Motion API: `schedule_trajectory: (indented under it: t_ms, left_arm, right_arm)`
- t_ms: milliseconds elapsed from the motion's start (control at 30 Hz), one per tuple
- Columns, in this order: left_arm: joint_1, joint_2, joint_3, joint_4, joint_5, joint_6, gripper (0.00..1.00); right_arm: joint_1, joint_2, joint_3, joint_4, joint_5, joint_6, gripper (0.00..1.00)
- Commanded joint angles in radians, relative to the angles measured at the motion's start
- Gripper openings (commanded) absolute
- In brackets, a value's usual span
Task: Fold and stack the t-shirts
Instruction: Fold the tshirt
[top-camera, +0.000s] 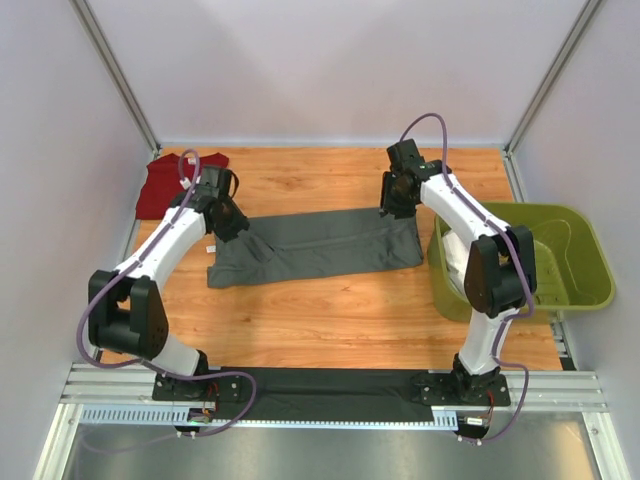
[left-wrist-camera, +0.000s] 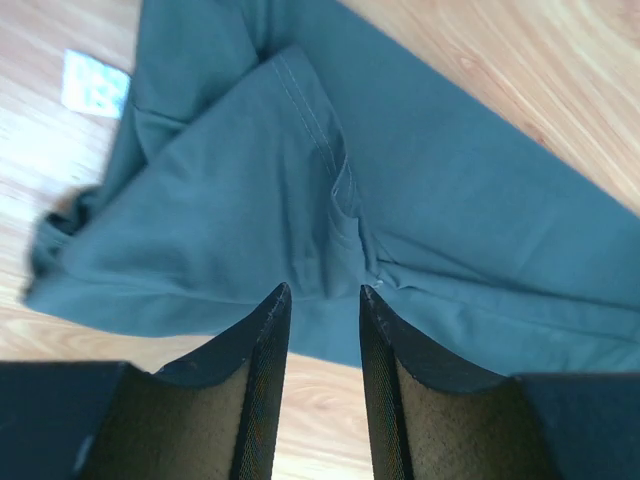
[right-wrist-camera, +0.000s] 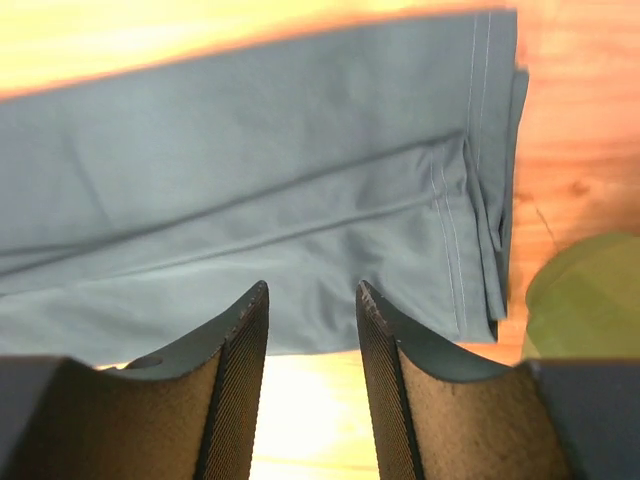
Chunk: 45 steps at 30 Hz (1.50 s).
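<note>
The dark grey t-shirt (top-camera: 315, 246) lies on the wooden table, folded lengthwise into a long strip. It fills the left wrist view (left-wrist-camera: 400, 200) and the right wrist view (right-wrist-camera: 250, 180). Its white neck label (left-wrist-camera: 95, 83) sticks out at the left end. My left gripper (top-camera: 232, 222) hovers over the strip's left end, open and empty (left-wrist-camera: 325, 292). My right gripper (top-camera: 393, 205) hovers over the strip's far right edge, open and empty (right-wrist-camera: 312, 288). The dark red t-shirt (top-camera: 170, 182) lies folded at the back left corner.
An olive-green plastic basket (top-camera: 590, 265) with something white inside stands at the right, close to the shirt's right end; its rim shows in the right wrist view (right-wrist-camera: 585, 295). White walls enclose the table on three sides.
</note>
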Motion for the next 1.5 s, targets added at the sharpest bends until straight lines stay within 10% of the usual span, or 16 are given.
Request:
schedule_trajectory:
  t_ms: [0,333,500,733,1067,1467]
  left_arm:
    - [-0.022,0.054,0.000,0.036,-0.001,-0.217,0.41]
    - [-0.055,0.190,-0.026,-0.068,-0.085,-0.481,0.41]
    - [-0.055,0.244,-0.036,-0.114,-0.127,-0.532,0.40]
    - [-0.055,0.337,-0.021,-0.113,-0.156,-0.547,0.40]
    - [-0.042,0.491,0.258,-0.349,-0.352,-0.273,0.39]
    - [-0.042,0.489,0.188,-0.208,-0.275,-0.136,0.34]
  right_arm:
    - [0.002,-0.026,0.011,0.090,0.003,-0.014,0.43]
    - [0.002,0.107,-0.022,0.295,-0.169,-0.267,0.50]
    - [0.002,0.150,-0.023,0.334,-0.200,-0.403,0.78]
    - [0.018,0.184,-0.060,0.320,-0.285,-0.626,0.75]
    - [0.058,0.205,-0.072,0.230,-0.355,-0.649,0.77]
    - [0.195,0.121,-0.294,0.225,-0.172,-0.560,0.77]
